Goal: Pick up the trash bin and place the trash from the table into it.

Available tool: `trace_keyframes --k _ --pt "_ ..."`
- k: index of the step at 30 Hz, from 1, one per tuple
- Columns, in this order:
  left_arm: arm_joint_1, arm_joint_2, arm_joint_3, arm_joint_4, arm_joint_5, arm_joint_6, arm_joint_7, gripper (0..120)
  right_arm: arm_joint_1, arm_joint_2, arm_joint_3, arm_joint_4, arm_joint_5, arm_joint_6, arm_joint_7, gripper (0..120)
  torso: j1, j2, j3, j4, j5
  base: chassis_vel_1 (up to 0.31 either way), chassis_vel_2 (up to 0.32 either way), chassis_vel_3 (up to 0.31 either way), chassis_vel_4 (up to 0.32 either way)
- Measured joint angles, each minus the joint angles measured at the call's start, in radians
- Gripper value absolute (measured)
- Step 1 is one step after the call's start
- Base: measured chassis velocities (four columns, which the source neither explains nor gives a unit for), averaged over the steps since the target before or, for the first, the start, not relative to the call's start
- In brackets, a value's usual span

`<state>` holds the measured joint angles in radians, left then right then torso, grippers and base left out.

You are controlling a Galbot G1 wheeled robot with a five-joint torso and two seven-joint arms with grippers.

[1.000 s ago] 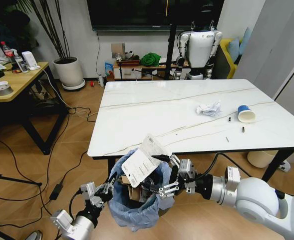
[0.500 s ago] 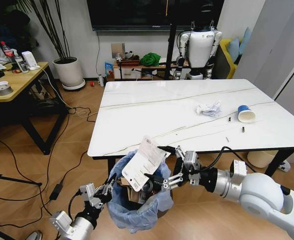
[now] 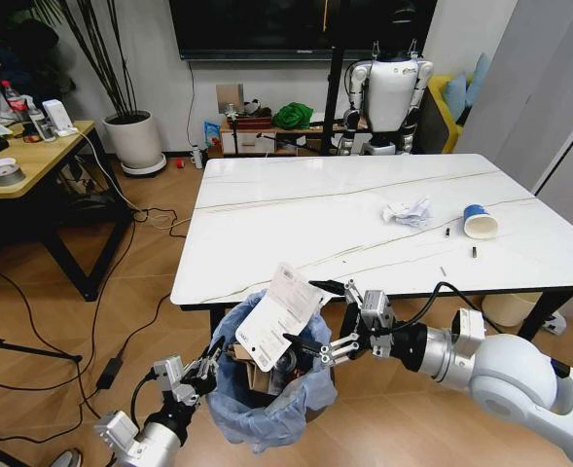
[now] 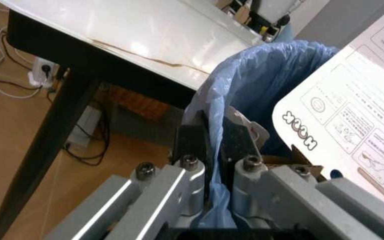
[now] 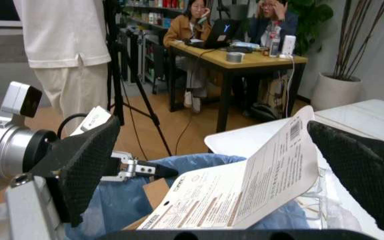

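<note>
Trash bin (image 3: 267, 389), hanging below the counter (image 3: 364, 209) edge from the left hand (image 3: 205, 370) clenched on its bag rim, should stay steady so the white printed sheet (image 3: 278, 316), propped just before the right hand's (image 3: 327, 321) spread fingers, slides fully inside.

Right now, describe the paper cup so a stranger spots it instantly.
Find the white marble-look table and go to its right end. There the paper cup lies on its side, white with a blue band, unlike the crumpled white paper to its left.
</note>
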<state>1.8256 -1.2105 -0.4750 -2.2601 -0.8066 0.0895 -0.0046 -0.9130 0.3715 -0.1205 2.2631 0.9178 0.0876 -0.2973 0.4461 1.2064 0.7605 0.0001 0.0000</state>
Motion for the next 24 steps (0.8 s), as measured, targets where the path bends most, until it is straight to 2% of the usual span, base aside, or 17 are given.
trace_keyframes --k 12,24 --pt "0.0 0.001 -0.001 -0.003 -0.003 0.0 0.001 0 0.002 0.028 -0.014 -0.059 0.006 0.01 0.002 100 0.0 0.0 0.0 0.0 0.0001 0.0 0.0 0.0 0.0" --pt "-0.005 -0.002 -0.003 -0.002 -0.005 0.001 -0.002 0 -0.003 0.022 -0.058 -0.012 -0.007 0.004 0.002 100 0.0 0.0 0.0 0.0 0.0 0.0 0.0 0.0 0.0"
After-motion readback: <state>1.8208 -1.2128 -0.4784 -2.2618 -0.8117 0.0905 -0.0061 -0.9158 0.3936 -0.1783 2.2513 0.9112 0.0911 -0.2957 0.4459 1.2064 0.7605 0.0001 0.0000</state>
